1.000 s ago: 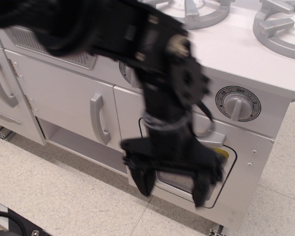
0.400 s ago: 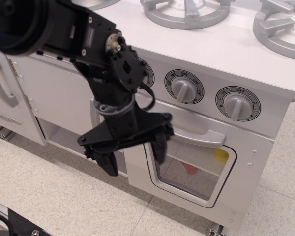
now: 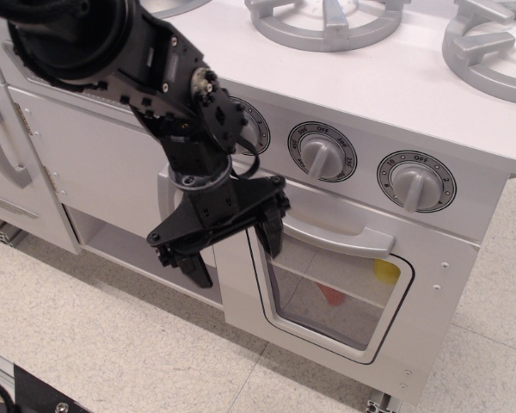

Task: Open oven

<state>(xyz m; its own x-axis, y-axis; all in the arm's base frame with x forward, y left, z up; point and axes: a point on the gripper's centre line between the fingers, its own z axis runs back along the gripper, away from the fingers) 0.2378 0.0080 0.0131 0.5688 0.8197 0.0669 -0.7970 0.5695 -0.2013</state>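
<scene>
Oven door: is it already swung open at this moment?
No. The oven door sits flush in its frame, and the open gripper hangs at the left end of the bar handle without grasping it.

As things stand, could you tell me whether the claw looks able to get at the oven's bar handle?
Probably yes. The claw is open and hangs in front of the oven, at the left end of the bar handle, and nothing sits between them. The door looks shut.
</scene>
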